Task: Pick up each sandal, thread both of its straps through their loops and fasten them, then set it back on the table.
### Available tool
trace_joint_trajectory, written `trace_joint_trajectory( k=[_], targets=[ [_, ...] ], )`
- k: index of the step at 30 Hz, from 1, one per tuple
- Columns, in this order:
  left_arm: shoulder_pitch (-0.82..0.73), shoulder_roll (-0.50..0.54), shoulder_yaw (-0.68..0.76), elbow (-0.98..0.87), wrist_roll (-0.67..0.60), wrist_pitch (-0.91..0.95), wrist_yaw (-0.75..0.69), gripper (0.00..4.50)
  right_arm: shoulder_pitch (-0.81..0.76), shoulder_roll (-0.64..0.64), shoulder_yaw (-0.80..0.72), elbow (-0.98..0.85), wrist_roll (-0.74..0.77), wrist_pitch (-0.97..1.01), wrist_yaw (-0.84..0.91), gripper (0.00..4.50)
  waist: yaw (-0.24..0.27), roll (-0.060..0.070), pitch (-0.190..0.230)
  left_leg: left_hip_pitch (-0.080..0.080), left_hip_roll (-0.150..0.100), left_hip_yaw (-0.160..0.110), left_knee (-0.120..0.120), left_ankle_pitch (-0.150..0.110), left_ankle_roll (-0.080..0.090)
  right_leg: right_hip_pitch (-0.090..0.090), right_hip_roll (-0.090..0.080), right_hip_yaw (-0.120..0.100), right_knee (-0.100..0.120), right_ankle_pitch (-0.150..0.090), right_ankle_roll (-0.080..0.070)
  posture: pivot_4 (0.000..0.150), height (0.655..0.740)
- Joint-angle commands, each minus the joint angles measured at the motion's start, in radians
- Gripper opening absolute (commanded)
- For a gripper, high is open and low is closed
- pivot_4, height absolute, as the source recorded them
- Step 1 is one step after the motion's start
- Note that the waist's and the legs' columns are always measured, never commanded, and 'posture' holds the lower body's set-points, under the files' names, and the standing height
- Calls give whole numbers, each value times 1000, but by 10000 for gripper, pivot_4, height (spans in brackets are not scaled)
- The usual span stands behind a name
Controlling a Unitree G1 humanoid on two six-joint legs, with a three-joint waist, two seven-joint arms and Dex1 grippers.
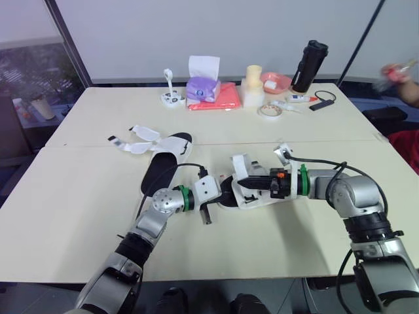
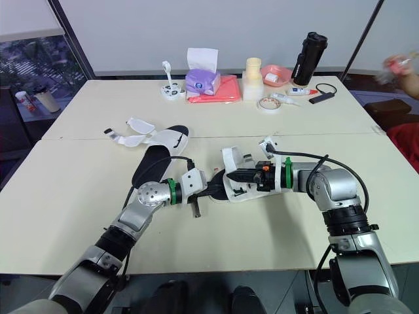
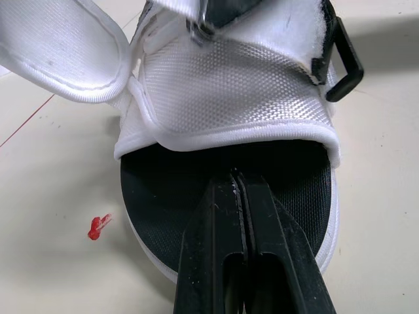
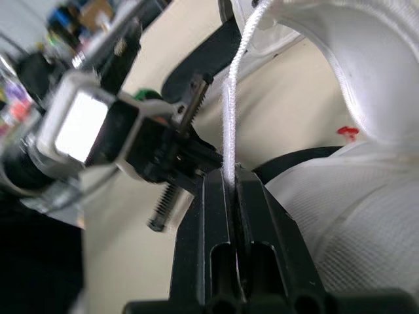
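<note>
A white sandal with a black sole lies mid-table between my two grippers. My left gripper is at its toe end. In the left wrist view the left gripper is shut, its tips resting on the black insole just short of the white toe band; a black loop hangs at the band's side. My right gripper is shut on the edge of a white strap that rises from this sandal. The second sandal lies to the left, its white straps spread open.
Along the far edge stand a purple tissue box, an orange-red pouch, a cream cup stack, a pink bowl, a tape roll and a black bottle. A person's hand shows at the right.
</note>
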Motion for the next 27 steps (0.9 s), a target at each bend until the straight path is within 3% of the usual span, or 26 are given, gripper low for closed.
trace_joint_trajectory(
  k=[1,9,15,20,23,27],
  targets=[
    [29,19,-9,45,38,26,10,0,18,-32,73,27,-118,-130,25,633,0,0,0,0,0,0,0,0,0,0,0,0,0,0,0,1500,7400],
    [28,20,-7,48,35,25,9,0,19,-77,106,25,-227,-417,149,633,0,0,0,0,0,0,-1,0,0,1,0,0,-2,0,0,1500,7400],
    [31,22,-6,47,34,27,11,0,81,-114,77,-127,-154,-335,199,633,4,0,0,0,0,0,-3,0,0,1,0,-1,-5,0,0,1500,7400],
    [30,18,-8,53,34,24,11,0,135,-137,90,-156,-191,-348,179,633,4,0,0,0,0,0,-4,0,0,2,-1,-1,-6,0,0,1500,7400],
    [26,13,-9,55,33,24,11,0,145,-132,76,-152,-197,-358,156,9026,4,0,0,0,0,0,-4,0,0,2,-1,-1,-7,0,0,1500,7400],
    [25,15,-8,53,32,23,9,0,144,-113,-4,-181,-130,-283,95,29392,4,-1,0,0,0,0,-4,0,0,2,-1,-1,-7,0,0,1500,7400]
  ],
)
